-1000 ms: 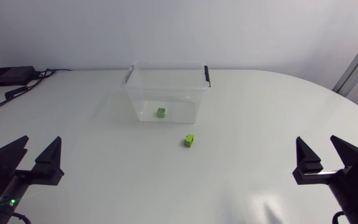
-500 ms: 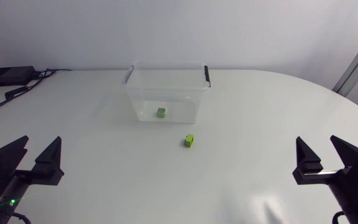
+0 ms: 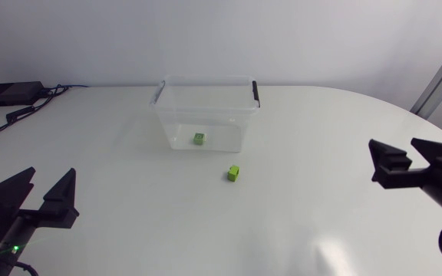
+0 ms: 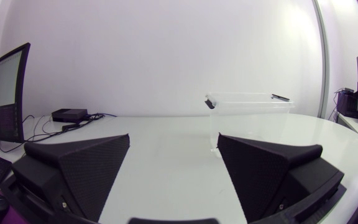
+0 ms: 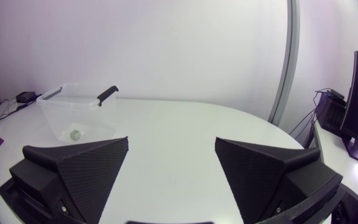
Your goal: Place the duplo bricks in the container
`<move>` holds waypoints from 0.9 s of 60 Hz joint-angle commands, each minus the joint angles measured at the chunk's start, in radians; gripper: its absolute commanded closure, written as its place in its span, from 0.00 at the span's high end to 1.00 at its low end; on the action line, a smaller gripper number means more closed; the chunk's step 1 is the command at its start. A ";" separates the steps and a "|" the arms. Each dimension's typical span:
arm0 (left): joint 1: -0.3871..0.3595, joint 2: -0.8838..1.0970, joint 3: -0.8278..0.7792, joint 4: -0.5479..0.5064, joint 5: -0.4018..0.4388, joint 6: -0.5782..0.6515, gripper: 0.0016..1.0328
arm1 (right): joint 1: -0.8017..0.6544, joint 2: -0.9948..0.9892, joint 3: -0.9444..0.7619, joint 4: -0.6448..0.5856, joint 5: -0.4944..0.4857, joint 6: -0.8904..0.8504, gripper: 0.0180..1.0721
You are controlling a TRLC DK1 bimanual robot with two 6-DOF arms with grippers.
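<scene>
**A:** Where are the bricks lying right now?

**B:** One green duplo brick (image 3: 233, 173) is sitting on the table (image 3: 321, 130), just beyond the clear plastic container (image 3: 229, 126) at its 5 o'clock. A second green brick (image 3: 199, 139) is already resting on the container's floor.

**A:** How is the loose one going to handle?

**B:** I'm judging it as light, hard plastic: stiff, not fragile, and a bit slick on its smooth sides. It's looking like a small cube, so I'm thinking the two flat opposite side faces are the place to pinch, not the studded top.

**A:** And the tools?

**B:** Both are standing wide open and holding nothing. The left tool (image 3: 50, 175) is hanging at the table's 8 o'clock, the right tool (image 3: 394, 142) at 3 o'clock, both well apart from the brick.

**A:** Anything getting in the way?

**B:** Nothing is lying between either tool and the brick. The container is standing open with no lid on it, its black handles (image 3: 255, 93) sitting at the rim, so the near wall is the only thing needing clearance on the way in. A black box (image 3: 10, 93) and its cables (image 3: 29, 110) are sitting far off at 10 o'clock, well apart from everything.
</scene>
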 commanded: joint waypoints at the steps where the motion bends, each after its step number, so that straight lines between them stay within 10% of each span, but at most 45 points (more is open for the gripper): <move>1: -0.003 -0.010 -0.018 0.005 -0.003 0.006 0.96 | 0.085 0.125 0.105 -0.069 0.049 0.077 0.96; 54: -0.003 -0.010 -0.018 0.007 -0.003 0.006 0.96 | 0.502 1.310 0.764 -0.391 0.011 0.599 0.96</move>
